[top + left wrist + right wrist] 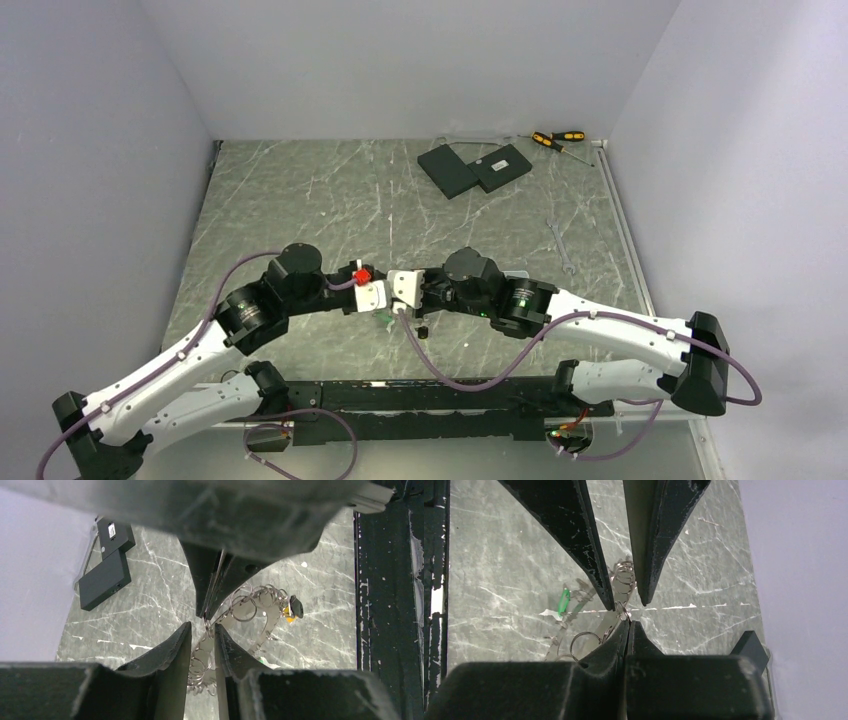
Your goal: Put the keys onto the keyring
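The keyring [271,620] is a flat grey metal ring with small split rings along its rim, held well above the table in my right gripper. My left gripper [202,630] is part open around one stretch of it, a cluster of small rings between its fingers. My right gripper [628,622] is shut tight on the rim directly opposite, tip to tip with the left. The keyring also shows in the right wrist view [609,622]. A green key [564,602] hangs at the ring's far side. A yellow key [288,614] shows by the rim. In the top view the grippers [395,293] hide the ring.
Two black rectangular slabs [475,168] and two yellow-and-black screwdrivers [558,140] lie at the back right. A small spanner [562,245] lies to the right. A red piece [361,273] sits by the left wrist. A small dark block [749,647] lies near the grippers.
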Tool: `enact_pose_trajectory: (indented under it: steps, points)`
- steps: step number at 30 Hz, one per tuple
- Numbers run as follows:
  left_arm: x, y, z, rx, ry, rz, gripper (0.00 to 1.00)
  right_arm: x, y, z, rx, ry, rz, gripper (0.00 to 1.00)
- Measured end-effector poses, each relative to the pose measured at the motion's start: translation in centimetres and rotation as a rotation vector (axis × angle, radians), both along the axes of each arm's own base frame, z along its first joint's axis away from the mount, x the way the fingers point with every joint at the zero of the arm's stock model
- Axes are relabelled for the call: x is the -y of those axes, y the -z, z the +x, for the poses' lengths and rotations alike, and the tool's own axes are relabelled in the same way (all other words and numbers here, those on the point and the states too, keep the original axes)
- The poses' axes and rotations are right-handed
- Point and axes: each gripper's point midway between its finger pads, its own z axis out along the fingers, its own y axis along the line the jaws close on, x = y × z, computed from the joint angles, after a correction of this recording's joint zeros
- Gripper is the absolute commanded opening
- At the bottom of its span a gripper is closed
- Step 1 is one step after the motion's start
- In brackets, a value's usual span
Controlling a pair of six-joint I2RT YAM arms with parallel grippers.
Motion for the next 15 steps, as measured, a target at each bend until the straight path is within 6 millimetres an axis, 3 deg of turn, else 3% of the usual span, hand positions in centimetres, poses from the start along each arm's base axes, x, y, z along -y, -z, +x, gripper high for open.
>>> enact_pose_trajectory:
  steps: [11, 15]
  points:
    - [0.15, 0.31, 0.86, 0.023, -0.041, -0.043, 0.46, 0.27, 0.63, 0.12, -0.007, 0.012, -0.025, 0.00]
    - [-0.58, 0.76, 0.41, 0.038, -0.056, -0.079, 0.47, 0.18, 0.46, 0.14, -0.004, 0.011, -0.018, 0.00]
